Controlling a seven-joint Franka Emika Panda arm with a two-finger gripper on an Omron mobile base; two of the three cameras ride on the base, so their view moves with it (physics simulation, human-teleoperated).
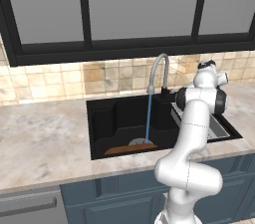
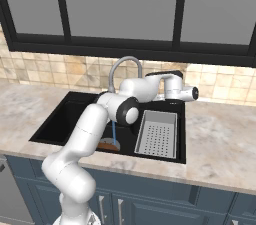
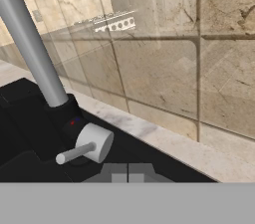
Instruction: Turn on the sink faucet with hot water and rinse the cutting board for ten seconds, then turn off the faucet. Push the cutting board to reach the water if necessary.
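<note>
A thin pale-blue stream of water (image 1: pixel 148 118) is seen falling straight from the grey gooseneck sink faucet (image 1: pixel 158 70) into the black recessed sink (image 1: pixel 107 118). The flat orange-brown cutting board (image 1: pixel 130 148) is laid on the basin floor at the front, and it is struck by the stream near its right end. The faucet's small grey lever handle (image 3: pixel 85 148) is seen sticking out sideways from the dark base.

The white arm rose from its base, bent at a dark-jointed elbow and reached forward with its forearm roughly level. The pincer (image 3: pixel 127 170) was closed, its two fingertips pressed together with nothing between them. In the right base view the hand pointed to the left.
</note>
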